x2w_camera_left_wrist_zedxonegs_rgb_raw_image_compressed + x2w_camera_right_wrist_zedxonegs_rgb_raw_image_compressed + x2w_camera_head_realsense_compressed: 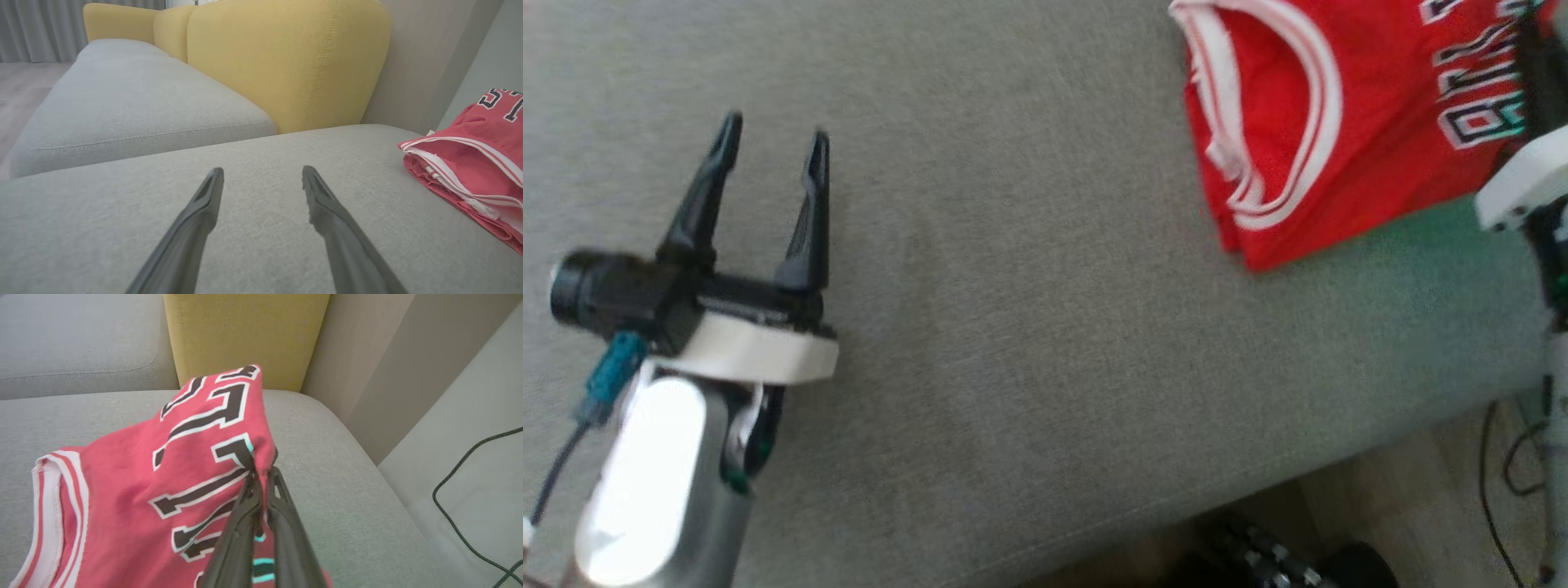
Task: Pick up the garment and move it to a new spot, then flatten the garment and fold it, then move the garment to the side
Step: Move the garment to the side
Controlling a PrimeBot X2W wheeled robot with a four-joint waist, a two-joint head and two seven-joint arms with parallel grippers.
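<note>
Between the right fingers (239, 535), the red jersey (122, 477)

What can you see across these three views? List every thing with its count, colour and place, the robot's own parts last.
jersey: one, red with white trim, on the near seat cushion's right end
seat cushions: two, grey, side by side
back cushions: at least two, yellow, behind the seat cushions
cable: at least one, black, on the floor right of the sofa
curtain: one, grey, far left
left gripper: one, dark, open, over bare cushion
right gripper: one, dark, shut on the jersey's edge
</note>
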